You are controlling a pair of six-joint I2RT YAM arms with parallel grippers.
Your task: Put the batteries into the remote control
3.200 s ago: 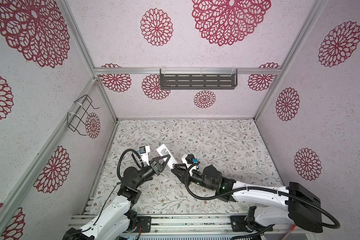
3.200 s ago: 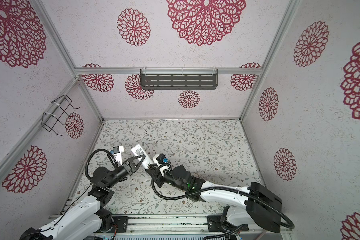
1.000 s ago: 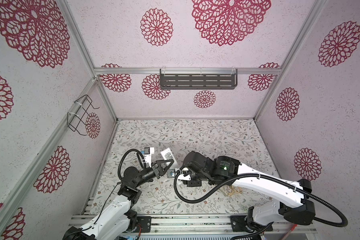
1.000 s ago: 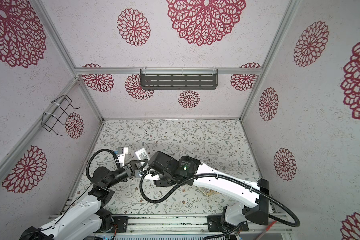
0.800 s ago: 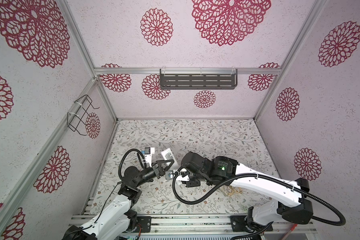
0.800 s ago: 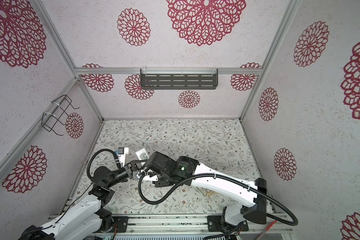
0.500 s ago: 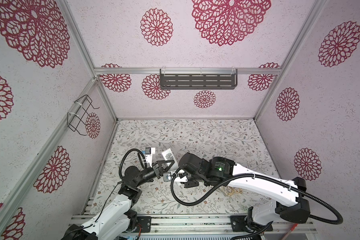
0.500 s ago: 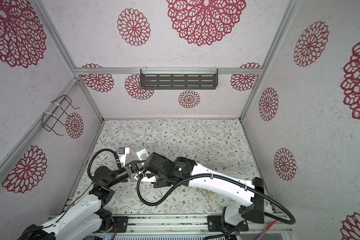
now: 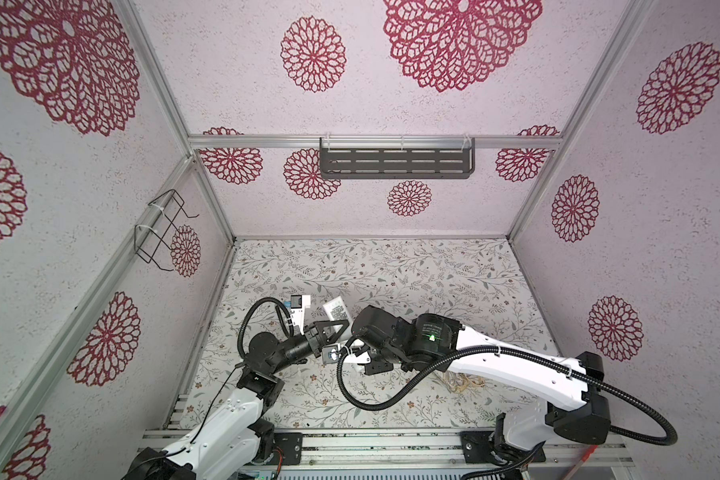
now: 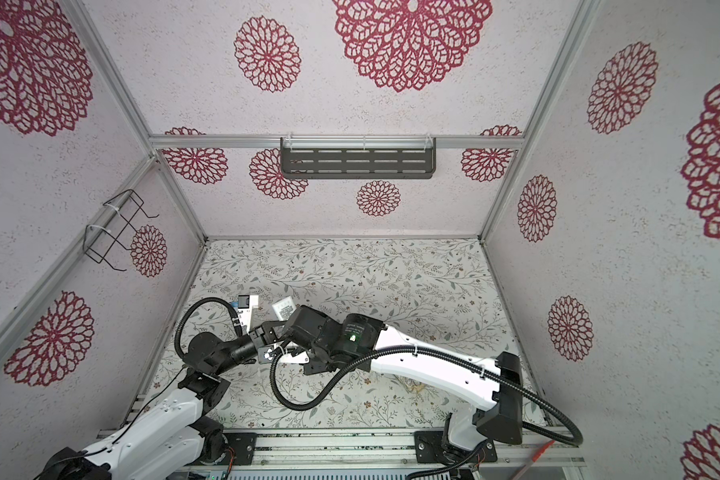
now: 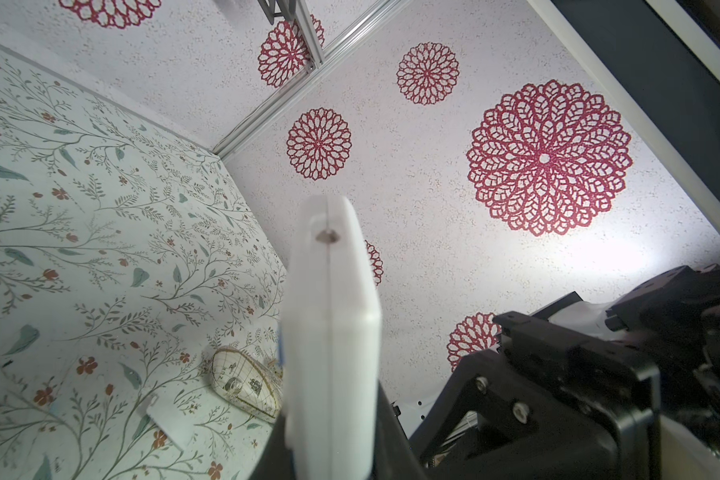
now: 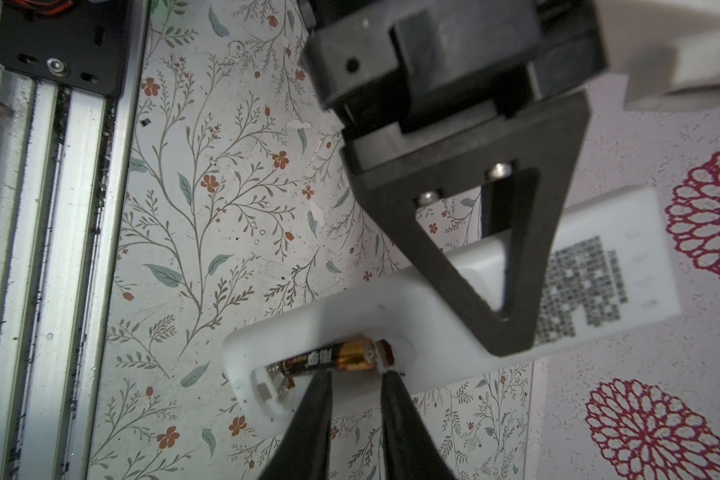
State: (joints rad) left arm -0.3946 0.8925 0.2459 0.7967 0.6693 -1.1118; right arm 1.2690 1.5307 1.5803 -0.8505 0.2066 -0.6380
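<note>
The remote control (image 12: pixel 433 299) is a long white bar, back side up in the right wrist view, with a code sticker (image 12: pixel 578 286) and an open compartment. One battery (image 12: pixel 329 360), black with a gold band, lies in that compartment. My left gripper (image 11: pixel 329 457) is shut on the remote's front and back faces; one of its black fingers (image 12: pixel 474 270) crosses the bar. The tips of my right gripper (image 12: pixel 357 376) stand a little apart at the compartment's edge, right beside the battery's gold end, with nothing between them. In both top views only the remote's sticker end (image 9: pixel 336 309) (image 10: pixel 284 309) shows past the right arm.
A beige pouch with pale cords (image 9: pixel 460 380) (image 10: pixel 416 386) lies under the right arm's forearm. A small flat white piece (image 11: pixel 171 419) lies on the floral table beside an oval printed pouch (image 11: pixel 242 382). An aluminium rail (image 12: pixel 59 249) runs along the table's front edge.
The right arm has crept a little to the left over the remote and its jaws have narrowed. The left gripper still holds the remote in much the same place.
</note>
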